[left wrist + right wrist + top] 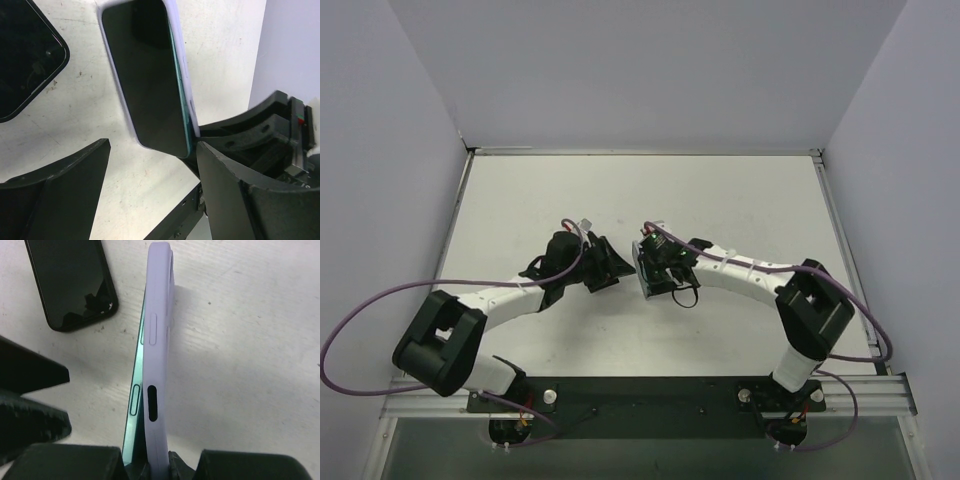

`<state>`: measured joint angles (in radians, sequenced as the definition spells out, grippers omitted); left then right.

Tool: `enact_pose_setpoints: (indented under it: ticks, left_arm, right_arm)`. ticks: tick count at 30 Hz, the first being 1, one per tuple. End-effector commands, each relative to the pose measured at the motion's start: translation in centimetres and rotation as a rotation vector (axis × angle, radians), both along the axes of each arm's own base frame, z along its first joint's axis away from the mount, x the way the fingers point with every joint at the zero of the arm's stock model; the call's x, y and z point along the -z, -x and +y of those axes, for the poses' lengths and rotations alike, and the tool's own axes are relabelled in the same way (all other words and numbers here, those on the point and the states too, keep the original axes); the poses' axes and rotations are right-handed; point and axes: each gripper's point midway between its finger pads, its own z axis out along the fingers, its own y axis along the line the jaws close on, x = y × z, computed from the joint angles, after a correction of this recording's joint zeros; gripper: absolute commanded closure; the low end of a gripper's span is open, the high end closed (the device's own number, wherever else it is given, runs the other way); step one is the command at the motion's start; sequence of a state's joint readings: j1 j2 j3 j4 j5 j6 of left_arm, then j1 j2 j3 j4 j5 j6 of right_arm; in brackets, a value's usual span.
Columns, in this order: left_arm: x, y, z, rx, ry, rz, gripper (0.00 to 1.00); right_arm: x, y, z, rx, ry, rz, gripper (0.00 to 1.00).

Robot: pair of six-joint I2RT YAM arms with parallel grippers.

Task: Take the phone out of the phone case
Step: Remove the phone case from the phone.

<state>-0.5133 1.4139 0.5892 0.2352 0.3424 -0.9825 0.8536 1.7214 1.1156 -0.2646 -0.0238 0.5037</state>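
Note:
The phone (145, 80), with a dark screen and a teal-green frame, sits in a lilac case (157, 340) and is held on edge above the table. In the right wrist view the phone's green side (132, 405) stands slightly apart from the case wall near the grip. My right gripper (157, 467) is shut on the lower end of the case; from above it (650, 268) is at mid-table. My left gripper (152, 167) is open. Its right finger (225, 190) is close beside the phone's lower corner, and its left finger (60, 190) is well clear.
A second phone (70, 280), black and without a case, lies flat on the white table (740, 200); it also shows in the left wrist view (25, 55). Grey walls enclose the table on the left, back and right. The two arms meet at the middle.

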Motion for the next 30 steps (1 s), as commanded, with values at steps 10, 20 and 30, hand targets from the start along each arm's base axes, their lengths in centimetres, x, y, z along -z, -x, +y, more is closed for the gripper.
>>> enact_pose_setpoints:
  ticks: [10, 20, 30]
  left_arm:
    - [-5.9, -2.2, 0.1, -0.036, 0.062, -0.128, 0.15]
    - [-2.9, -0.3, -0.4, 0.022, -0.047, -0.109, 0.15]
    - [-1.1, 0.2, -0.7, -0.024, -0.016, -0.163, 0.15]
  right_arm:
    - [-7.0, 0.8, -5.8, 0.038, 0.105, -0.175, 1.00]
    - [-4.2, -0.5, -4.4, 0.002, 0.222, -0.148, 1.00]
    - [-2.7, 0.0, -1.3, -0.068, 0.141, -0.146, 1.00]
